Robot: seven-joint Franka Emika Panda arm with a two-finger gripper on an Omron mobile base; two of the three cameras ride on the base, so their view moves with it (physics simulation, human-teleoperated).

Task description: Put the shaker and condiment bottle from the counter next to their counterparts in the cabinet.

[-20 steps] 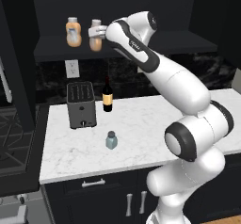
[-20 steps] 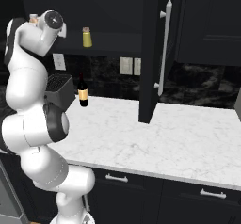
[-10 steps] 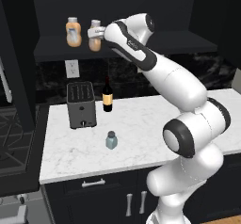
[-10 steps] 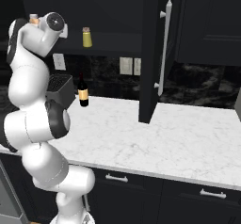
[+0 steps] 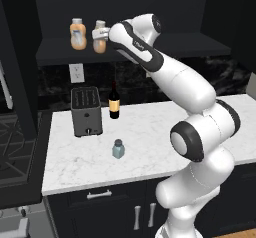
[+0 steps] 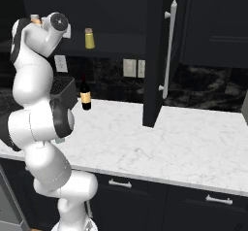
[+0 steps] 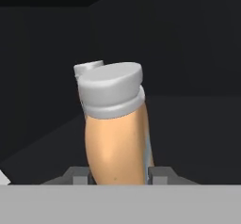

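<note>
My gripper [image 5: 102, 32] is up inside the dark wall cabinet [image 5: 190, 44], shut on an orange condiment bottle [image 5: 99, 38]. In the hand view this bottle [image 7: 117, 138] leans between the fingers [image 7: 75, 175], its grey-white cap on top. Just to its left on the shelf stands its counterpart, another orange bottle [image 5: 77, 34]. The yellow-green shaker [image 6: 89, 38] stands further along the same shelf. Down on the white marble counter [image 5: 80, 164], the small pale blue-grey shaker [image 5: 118, 148] stands upright, far below the gripper.
A dark wine bottle [image 5: 114, 102] and a black toaster [image 5: 86, 111] stand at the back of the counter under the cabinet. The cabinet door [image 6: 155, 55] hangs open to the right with its silver handle [image 6: 168, 45]. A stove [image 5: 15, 147] lies left of the counter.
The held orange bottle has edged slightly left along the shelf toward the other orange bottle. The arm has shifted a little; nothing on the counter moved.
</note>
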